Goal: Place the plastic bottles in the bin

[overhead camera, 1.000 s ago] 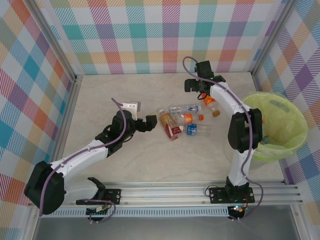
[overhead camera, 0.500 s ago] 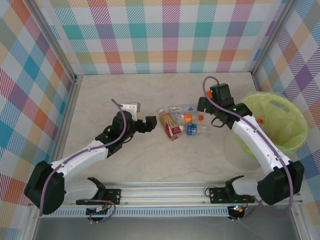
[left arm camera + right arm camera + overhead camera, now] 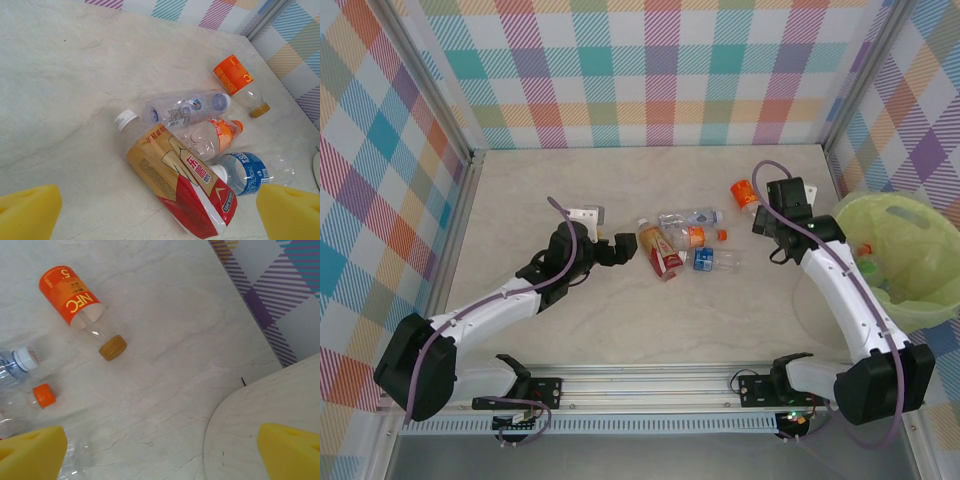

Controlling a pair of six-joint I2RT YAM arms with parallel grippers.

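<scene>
Marbled tabletop (image 3: 520,300) boxed in by plaid walls (image 3: 650,70), with bottles (image 3: 685,240) strewn mid-frame.
Five clear bottles lie on their sides at the centre of the top view. One is a red-and-tan bottle (image 3: 182,187), one a blue-label bottle (image 3: 247,172), two are orange-labelled and one is nearly bare. More sit inside the translucent yellow-green bin (image 3: 910,215) at the right edge. The left gripper (image 3: 623,247) gapes wide, empty, just left of the cluster. The right gripper (image 3: 770,228) is spread apart too, holding nothing, between cluster and bin.

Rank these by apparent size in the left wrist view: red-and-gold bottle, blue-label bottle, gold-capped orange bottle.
Largest: red-and-gold bottle, clearly, though it is nearest the camera.
Then: blue-label bottle and gold-capped orange bottle look alike; the orange one lies farther off, so unranked.
</scene>
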